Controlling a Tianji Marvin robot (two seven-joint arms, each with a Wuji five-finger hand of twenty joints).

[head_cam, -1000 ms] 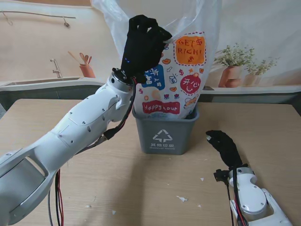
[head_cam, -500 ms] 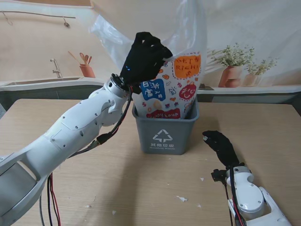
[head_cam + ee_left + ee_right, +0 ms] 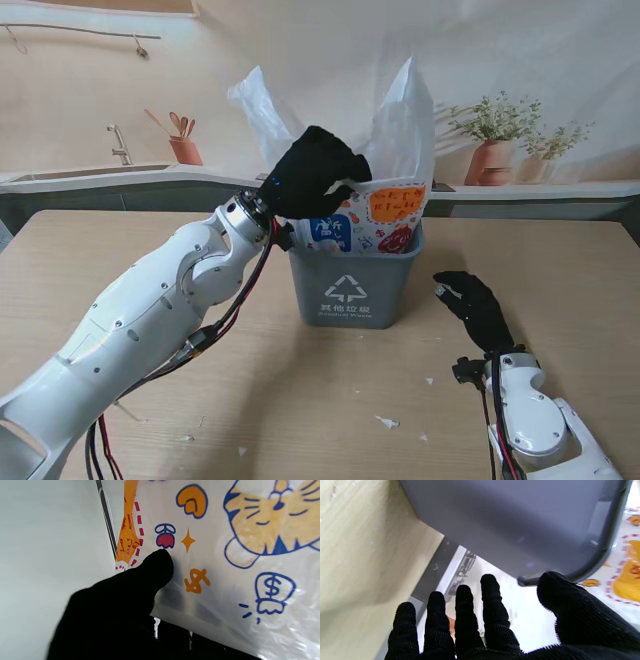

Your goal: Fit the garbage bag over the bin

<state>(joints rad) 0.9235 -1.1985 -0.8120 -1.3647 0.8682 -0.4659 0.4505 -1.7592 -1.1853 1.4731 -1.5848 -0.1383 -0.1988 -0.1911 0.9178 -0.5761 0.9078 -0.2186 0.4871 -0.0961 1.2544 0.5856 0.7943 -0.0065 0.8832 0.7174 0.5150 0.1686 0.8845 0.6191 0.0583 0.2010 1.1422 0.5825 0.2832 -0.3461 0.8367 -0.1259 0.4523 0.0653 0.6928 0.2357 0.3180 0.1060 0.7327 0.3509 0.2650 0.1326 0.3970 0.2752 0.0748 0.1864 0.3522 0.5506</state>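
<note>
A grey bin [image 3: 353, 283] with a white recycling mark stands at the table's middle. A clear garbage bag [image 3: 385, 205] printed with coloured cartoons hangs down into it, its top flaring above the rim. My left hand [image 3: 312, 182], in a black glove, is shut on the bag's near-left edge just above the bin's rim; the left wrist view shows a finger [image 3: 150, 572] pressed on the printed film [image 3: 225, 555]. My right hand [image 3: 477, 305] hovers open to the right of the bin, fingers [image 3: 462, 615] straight, touching nothing; the bin's wall [image 3: 520, 525] fills the upper part of its view.
The wooden table [image 3: 120, 260] carries small white scraps [image 3: 388, 422] near me. Behind it runs a counter with a sink tap [image 3: 118, 145], a pot of utensils [image 3: 184, 148] and potted plants [image 3: 495, 150].
My left hand has come down with the bag, pushing more of the printed part into the bin. The right hand has barely moved.
</note>
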